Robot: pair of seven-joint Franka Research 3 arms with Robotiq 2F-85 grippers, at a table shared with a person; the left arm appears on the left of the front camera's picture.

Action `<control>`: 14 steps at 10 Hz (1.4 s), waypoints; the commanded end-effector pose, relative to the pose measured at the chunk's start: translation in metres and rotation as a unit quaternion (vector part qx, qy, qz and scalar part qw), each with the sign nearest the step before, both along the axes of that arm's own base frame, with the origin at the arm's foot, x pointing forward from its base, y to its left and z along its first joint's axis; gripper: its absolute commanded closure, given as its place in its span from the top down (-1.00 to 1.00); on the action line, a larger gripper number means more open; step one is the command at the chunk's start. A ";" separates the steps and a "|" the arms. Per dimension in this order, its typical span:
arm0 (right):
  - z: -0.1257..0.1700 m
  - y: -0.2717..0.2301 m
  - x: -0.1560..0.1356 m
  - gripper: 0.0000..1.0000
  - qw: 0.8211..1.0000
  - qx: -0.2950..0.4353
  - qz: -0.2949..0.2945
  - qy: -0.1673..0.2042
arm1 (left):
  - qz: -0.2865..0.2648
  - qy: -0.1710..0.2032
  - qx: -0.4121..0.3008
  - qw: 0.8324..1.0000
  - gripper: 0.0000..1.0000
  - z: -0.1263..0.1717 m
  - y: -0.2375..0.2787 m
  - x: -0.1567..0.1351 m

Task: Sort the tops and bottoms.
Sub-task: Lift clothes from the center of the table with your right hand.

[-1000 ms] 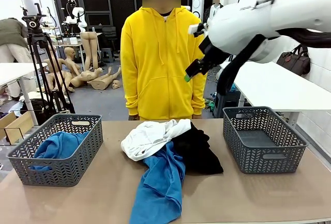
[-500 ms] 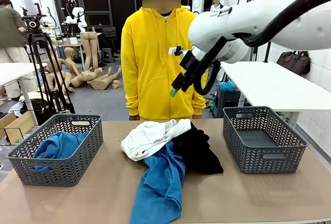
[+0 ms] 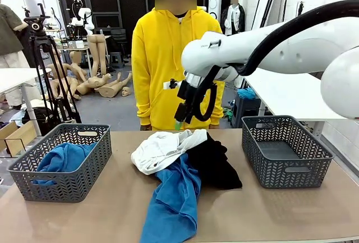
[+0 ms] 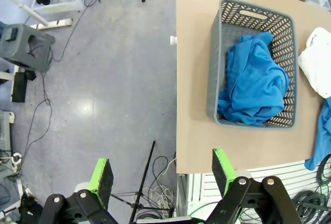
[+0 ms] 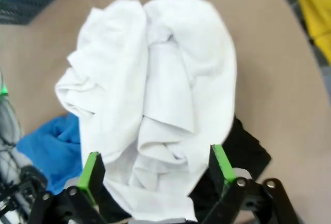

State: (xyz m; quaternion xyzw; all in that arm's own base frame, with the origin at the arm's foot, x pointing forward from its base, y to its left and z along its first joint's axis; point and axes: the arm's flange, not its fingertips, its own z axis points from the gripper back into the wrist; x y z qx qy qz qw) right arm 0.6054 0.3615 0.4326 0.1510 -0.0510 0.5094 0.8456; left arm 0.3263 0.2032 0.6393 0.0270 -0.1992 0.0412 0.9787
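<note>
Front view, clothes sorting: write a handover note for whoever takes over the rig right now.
Left gripper: jaws open, empty, high off the table's left end.
Right gripper: jaws open, empty, above the white shirt.
Done: one blue top in the left basket.
To do: white shirt, second blue top and black bottoms piled mid-table; bottoms probably go in the right basket.

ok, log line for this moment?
right jaws: open, over white shirt | left jaws: open, over floor | blue top in left basket | black bottoms on table
</note>
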 end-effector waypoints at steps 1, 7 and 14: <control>0.003 0.016 0.012 1.00 0.999 -0.028 0.012 0.026 | 0.003 -0.001 0.001 1.000 1.00 0.001 0.002 0.000; -0.024 0.036 0.001 1.00 0.996 -0.079 0.023 0.033 | 0.003 -0.001 0.001 1.000 1.00 0.001 0.002 0.000; -0.026 0.043 -0.011 0.10 0.992 -0.109 0.056 0.028 | 0.003 -0.001 0.001 1.000 1.00 0.001 0.002 0.000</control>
